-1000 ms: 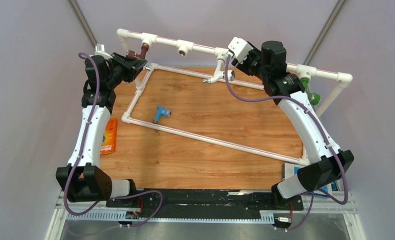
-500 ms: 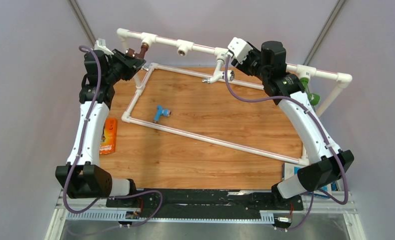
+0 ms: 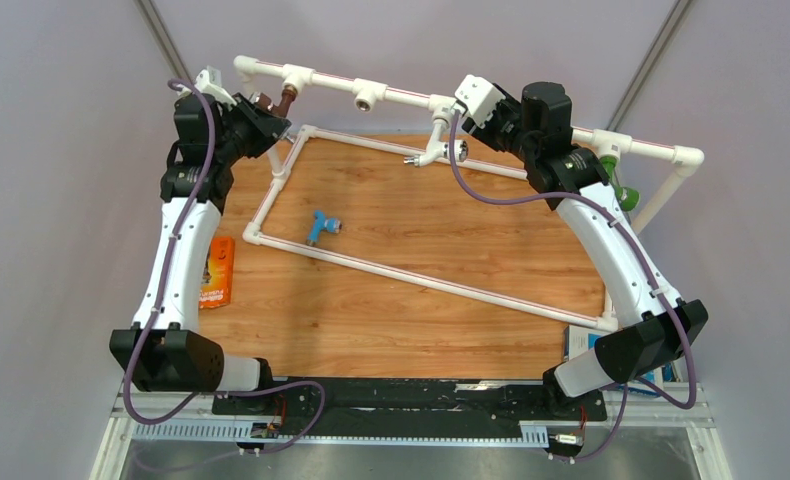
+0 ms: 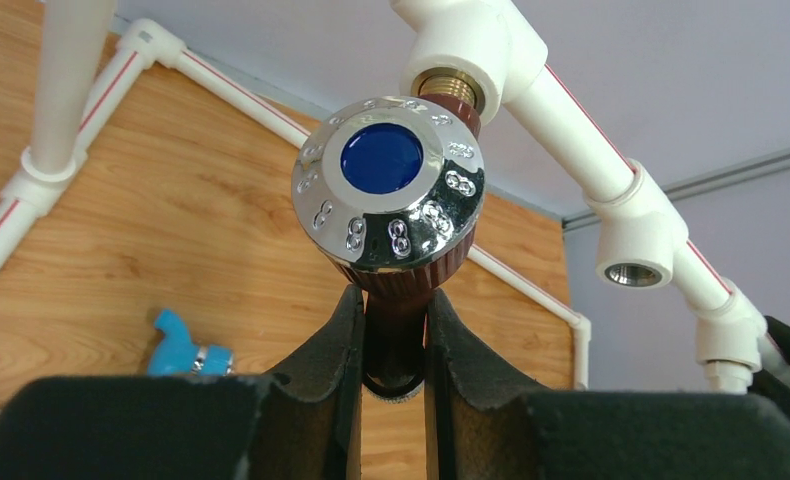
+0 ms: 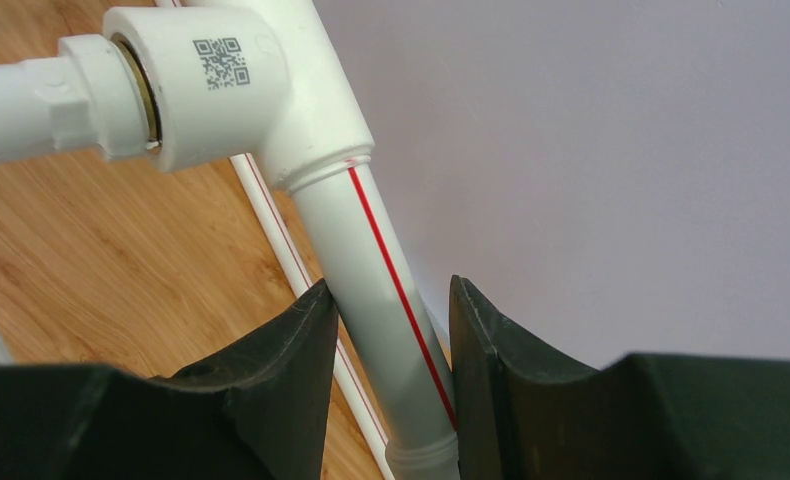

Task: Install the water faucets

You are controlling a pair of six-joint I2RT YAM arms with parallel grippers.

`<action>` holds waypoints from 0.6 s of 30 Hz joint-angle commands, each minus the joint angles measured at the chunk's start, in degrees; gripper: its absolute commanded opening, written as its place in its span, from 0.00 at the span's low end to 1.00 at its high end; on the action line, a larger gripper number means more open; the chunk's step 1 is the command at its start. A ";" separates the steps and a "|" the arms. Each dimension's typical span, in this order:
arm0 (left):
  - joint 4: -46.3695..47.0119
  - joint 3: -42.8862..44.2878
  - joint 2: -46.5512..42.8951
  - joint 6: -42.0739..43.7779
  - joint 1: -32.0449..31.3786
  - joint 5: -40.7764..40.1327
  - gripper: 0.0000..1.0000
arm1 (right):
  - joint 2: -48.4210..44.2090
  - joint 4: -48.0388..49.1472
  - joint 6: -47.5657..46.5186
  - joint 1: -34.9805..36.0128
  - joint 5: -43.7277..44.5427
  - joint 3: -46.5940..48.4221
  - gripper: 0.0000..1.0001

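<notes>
Nearest the arms, on the wooden bench (image 3: pixel 371 320), an orange packet (image 3: pixel 218 272) lies off to the left, out of the work. Beyond it the light blue plastic faucet (image 3: pixel 321 226) lies on its side inside the base rectangle of the white plastic pipe frame (image 3: pixel 441 285), not yet fitted and, by the look of it, waiting its turn. At the frame's raised far rail, the left pincer (image 4: pixel 393 310) is pressed together on the bent spout of the dark brown plastic faucet (image 4: pixel 391 200). Its threaded end sits in the brass socket of a tee, probably gripped by the spout so that a wrist roll turns the whole tap in. Further along the rail, one tee socket (image 3: pixel 368 99) gapes unfilled, likely meant for the blue one. Past that a white plastic faucet (image 3: pixel 433 152) hangs from its tee. Beside it the right pincer (image 5: pixel 391 290) is pinching the rail pipe just below the tee — seemingly to brace the frame against the twisting. A green plastic faucet (image 3: pixel 623 192) shows at the far right end, partly hidden behind the arm.
</notes>
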 commanded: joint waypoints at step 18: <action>-3.36 10.31 7.30 25.82 -4.33 -18.14 0.00 | -1.54 -7.19 5.59 3.36 -3.99 -1.30 0.00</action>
